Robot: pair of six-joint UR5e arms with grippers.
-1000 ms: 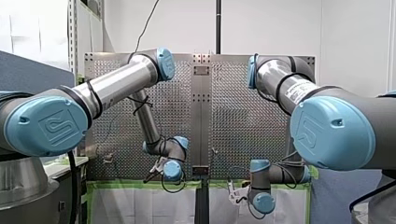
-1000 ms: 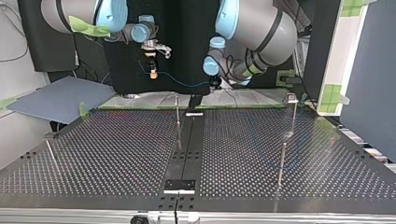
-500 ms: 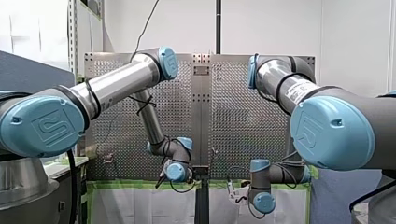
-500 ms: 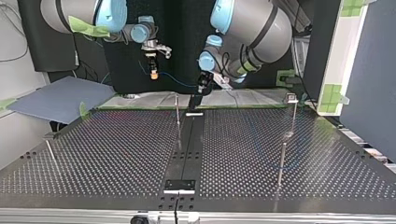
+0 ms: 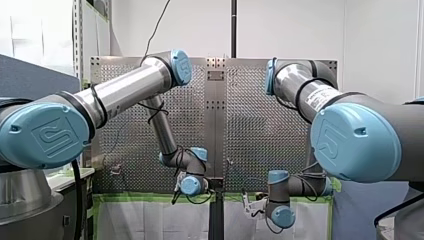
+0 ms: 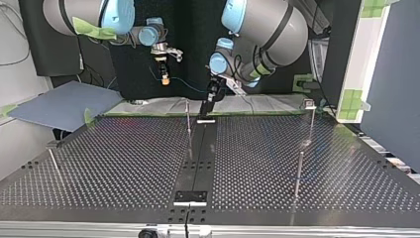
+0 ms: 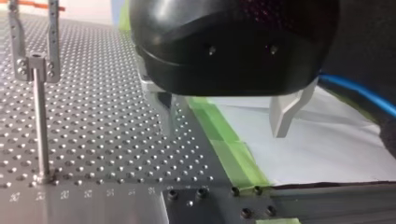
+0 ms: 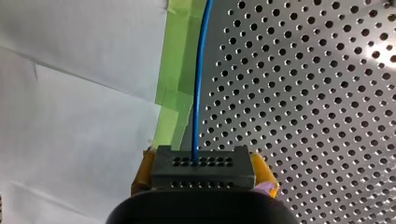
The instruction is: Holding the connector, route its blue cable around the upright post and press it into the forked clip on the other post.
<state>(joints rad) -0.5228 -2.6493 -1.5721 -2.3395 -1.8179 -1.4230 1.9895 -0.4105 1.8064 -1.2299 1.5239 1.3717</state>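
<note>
My right gripper (image 8: pixel 201 173) is clamped on the black connector (image 8: pixel 201 164), with the yellow pads (image 8: pixel 141 170) against its two sides. The blue cable (image 8: pixel 200 79) leaves the connector straight ahead. My left gripper (image 7: pixel 224 114) has its fingers apart and empty, and the cable runs just outside them. The cable touches neither the upright post (image 6: pixel 188 124) nor the second post (image 6: pixel 311 119) at the top view's right.

Hazards:
- Tension at the post may twist the connector between the pads.
- My left fingers may close short of the cable.
</note>
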